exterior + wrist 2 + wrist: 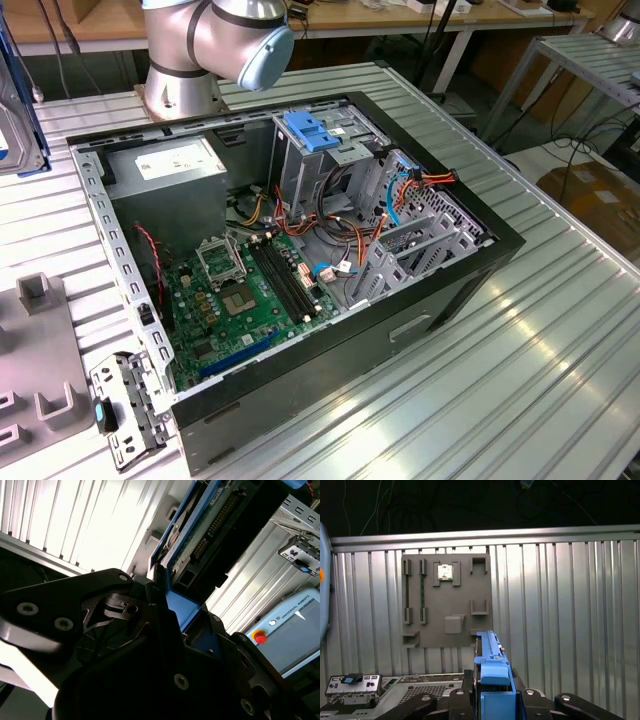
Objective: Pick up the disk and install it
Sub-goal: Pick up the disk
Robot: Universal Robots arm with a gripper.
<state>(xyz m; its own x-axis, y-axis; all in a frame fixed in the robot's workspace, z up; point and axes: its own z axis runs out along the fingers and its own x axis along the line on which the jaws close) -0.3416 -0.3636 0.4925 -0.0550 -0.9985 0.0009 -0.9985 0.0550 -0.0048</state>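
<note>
Pincer [494, 682] clamped on the disk [490, 655], which sits edge-on between its jaws and sticks out past their tips, blue bracket [495, 672] facing the first wrist view, grip apparently on the flat faces, grey fixture board [445, 600] well beyond the tips on the ribbed table [570, 605].

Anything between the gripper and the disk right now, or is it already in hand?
Nothing visible stands between them. In both wrist views the disk sits clamped in the gripper, with its blue bracket edge pointing away from the wrist.
</note>
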